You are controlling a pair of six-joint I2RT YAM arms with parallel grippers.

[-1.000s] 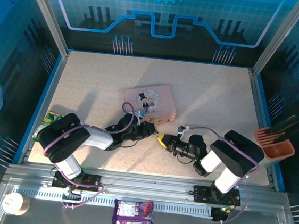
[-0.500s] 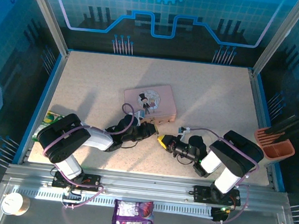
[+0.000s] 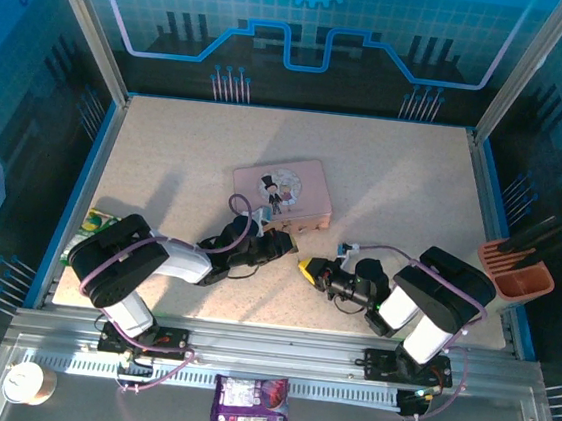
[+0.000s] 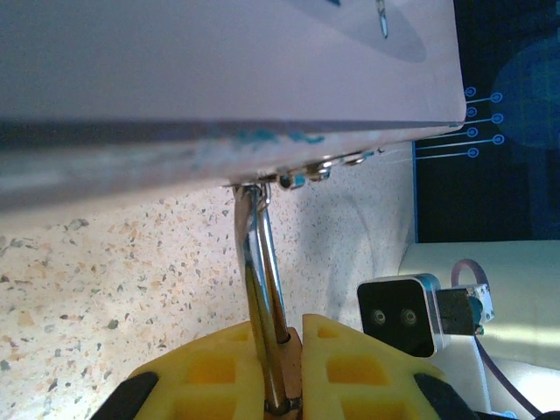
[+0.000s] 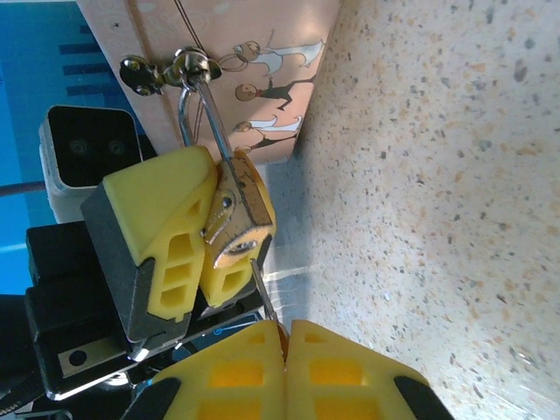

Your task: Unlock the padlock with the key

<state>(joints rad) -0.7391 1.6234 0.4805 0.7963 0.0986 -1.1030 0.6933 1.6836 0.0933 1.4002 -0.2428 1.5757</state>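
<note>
Table: speckled beige top (image 3: 404, 183), flat, with a blue-edged rim along the left, far and right sides.
Lighting: a broad band of shadow lies across the middle, with brighter patches to either side.
Pink tin (image 3: 285, 193): lies flat near the table's centre, lid up, cartoon figures showing.
Green packet (image 3: 94, 222): lies at the left edge, partly hidden.

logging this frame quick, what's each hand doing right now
Left hand: closed, holding the padlock.
Right hand: closed, holding the key.
</note>
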